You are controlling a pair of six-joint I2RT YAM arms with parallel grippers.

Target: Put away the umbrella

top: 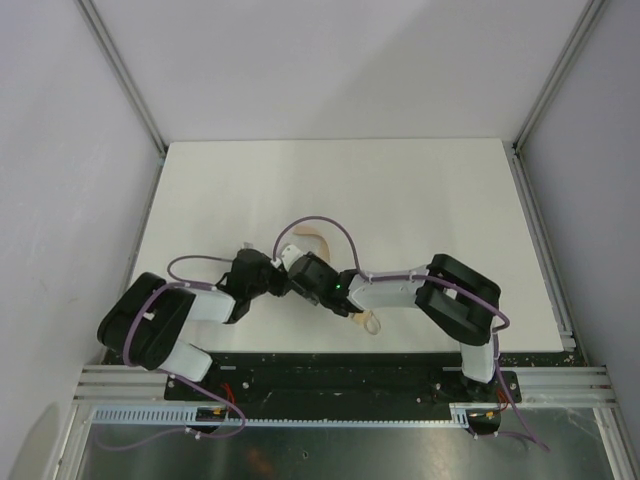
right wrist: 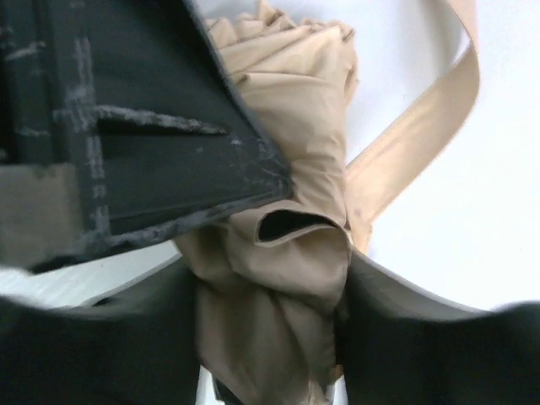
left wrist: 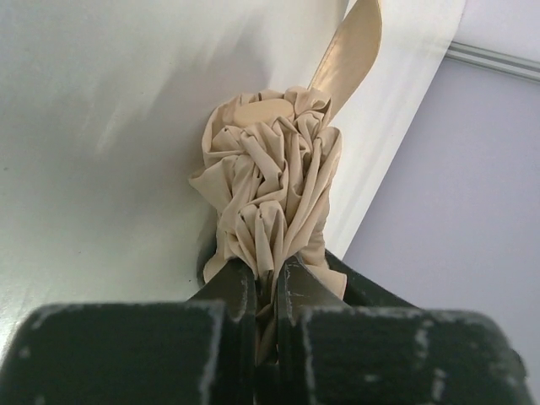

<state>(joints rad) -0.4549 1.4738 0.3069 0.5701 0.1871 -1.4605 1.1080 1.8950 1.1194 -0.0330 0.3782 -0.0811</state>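
My left end effector point(left wrist: 266, 283) pinches loose umbrella point(left wrist: 270, 186) fabric, right end effector point(right wrist: 270, 316) I can't tell, so it might slip.

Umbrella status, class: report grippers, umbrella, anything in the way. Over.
Left gripper shut on umbrella fabric. Right gripper straddles it, grip unclear. Fabric bunched, strap loose. No obstruction seen.

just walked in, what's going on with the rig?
Both arms are working the umbrella, a tan bundle near the table's front edge. The left gripper is shut on bunched fabric at one end. The right gripper straddles the bundle, jaws wide; can't tell if it's gripping. The strap sticks out, unfastened.
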